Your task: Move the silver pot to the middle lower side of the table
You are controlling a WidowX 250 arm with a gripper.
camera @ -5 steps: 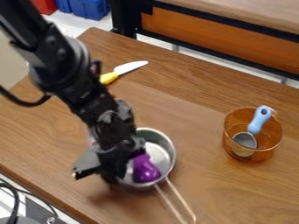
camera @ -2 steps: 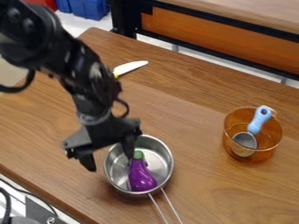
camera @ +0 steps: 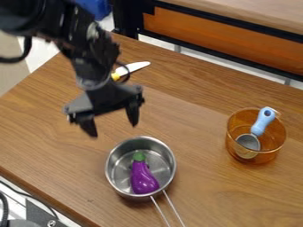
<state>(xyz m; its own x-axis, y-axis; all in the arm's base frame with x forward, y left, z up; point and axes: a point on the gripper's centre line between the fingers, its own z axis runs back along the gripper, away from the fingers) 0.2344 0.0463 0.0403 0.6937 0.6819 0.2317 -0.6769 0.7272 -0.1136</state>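
Wood-top tbl (camera: 41,119) up front. 2nd tbl (camera: 254,14) bhd it, upper R, w/ blk frame (camera: 126,20), orange-brn panel (camera: 225,39) under top. Pale flr (camera: 40,54) btwn & L. Blue bin (camera: 95,7) nr top. Dk cable (camera: 25,193) lower L.

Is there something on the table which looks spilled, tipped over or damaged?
No, nothing stands out. The silver pot sits upright with the purple eggplant inside, and the amber bowl is upright too, holding a blue-handled utensil.

From nearby, one fixed camera slants down across the wooden table (camera: 195,102) toward a black-framed table (camera: 237,37) at one o'clock.
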